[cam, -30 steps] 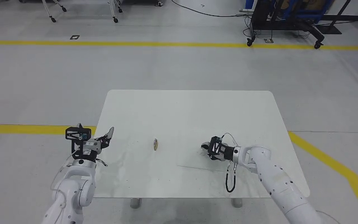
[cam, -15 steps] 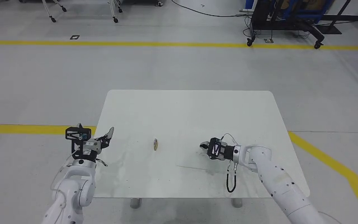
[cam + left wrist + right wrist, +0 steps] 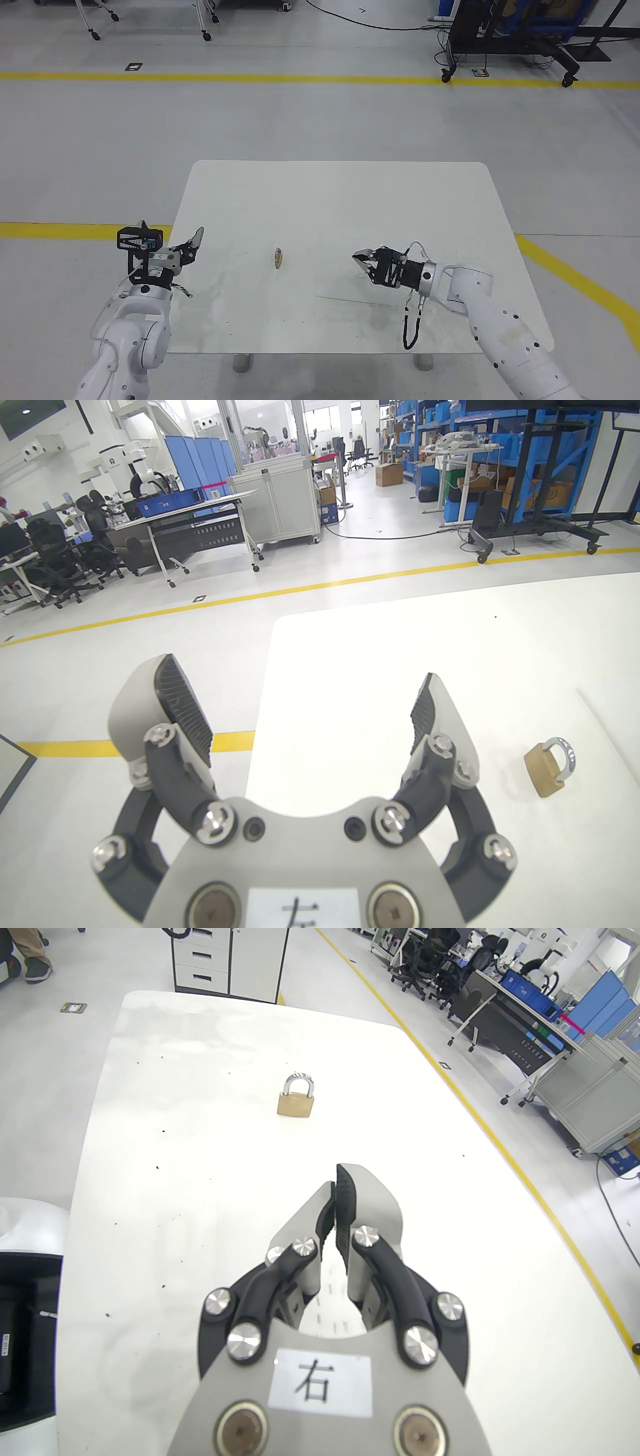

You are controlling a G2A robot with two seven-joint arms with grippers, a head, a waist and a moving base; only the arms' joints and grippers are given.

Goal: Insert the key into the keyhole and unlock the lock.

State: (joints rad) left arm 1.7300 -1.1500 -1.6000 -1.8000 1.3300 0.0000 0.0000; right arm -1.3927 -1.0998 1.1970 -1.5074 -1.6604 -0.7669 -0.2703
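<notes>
Padlock [image 3: 296, 1100], brass, on desk [image 3: 340, 200], well ahead of right fingers [image 3: 345, 1208], which are pressed together. Left fingers [image 3: 182, 705] spread wide, holding nothing.

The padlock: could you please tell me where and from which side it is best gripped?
Grip the brass body, not the shackle. The padlock seems to stand upright, a broad flat face turned toward the right hand, so coming from above and pinching the two flat faces would probably hold best.
</notes>
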